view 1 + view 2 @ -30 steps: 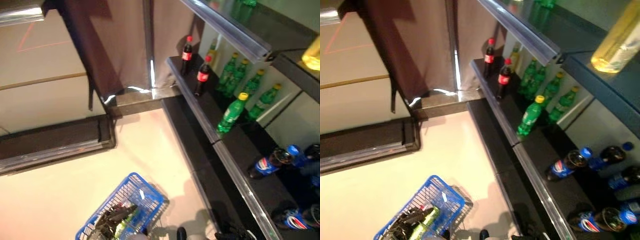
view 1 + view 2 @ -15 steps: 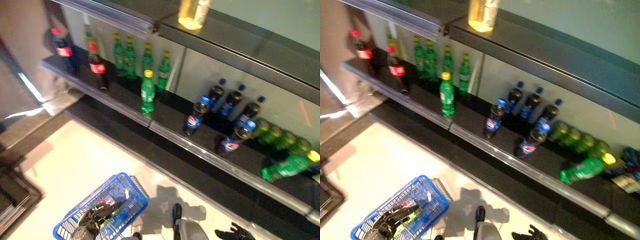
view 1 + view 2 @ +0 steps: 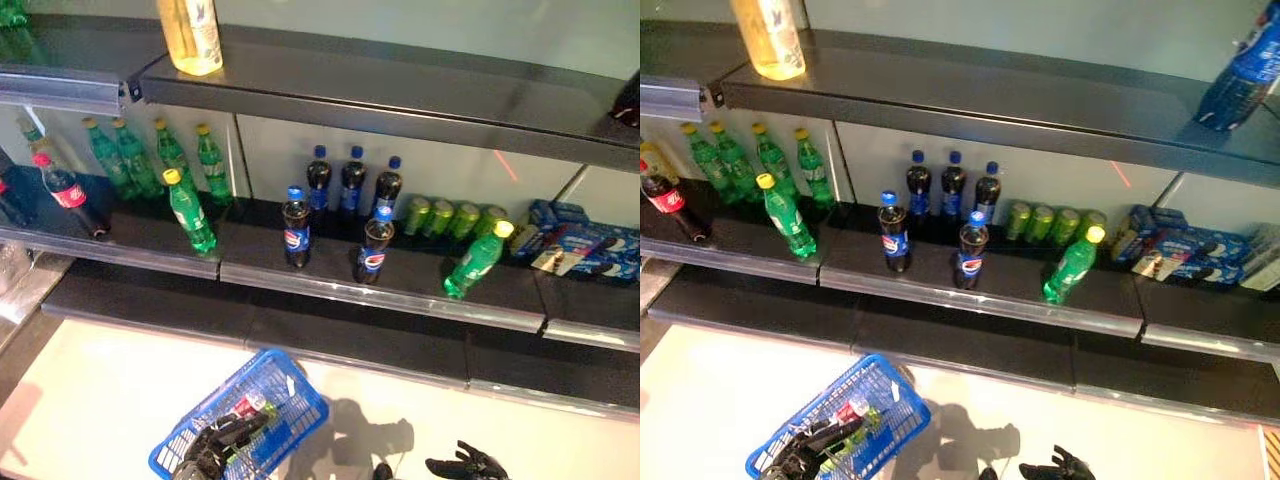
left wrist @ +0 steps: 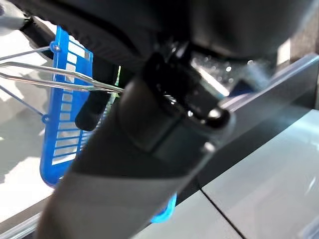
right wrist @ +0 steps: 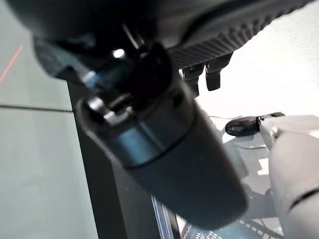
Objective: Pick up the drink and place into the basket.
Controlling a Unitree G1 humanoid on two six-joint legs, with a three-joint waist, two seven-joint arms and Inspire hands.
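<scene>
Left robot hand grips the wire handle of the blue basket, which hangs below the shelf with bottles inside. Right robot hand, beside the basket, hangs empty with fingers loosely spread. Cola and green drinks stand on the shelf above the basket.

I'm seeing one blue basket, hanging low at my left. I'm counting five green bottles with yellow caps at the left of the middle shelf: four in a back row and one out front. One more green bottle is leaning further right, so six in all. Dark cola bottles with blue caps: five, three at the back and two in front. Red-capped cola bottles: one whole, and I'm making out part of a second at the frame's edge. Green cans: four. One tall yellow bottle is sitting on the top shelf and one blue bottle is standing there.
</scene>
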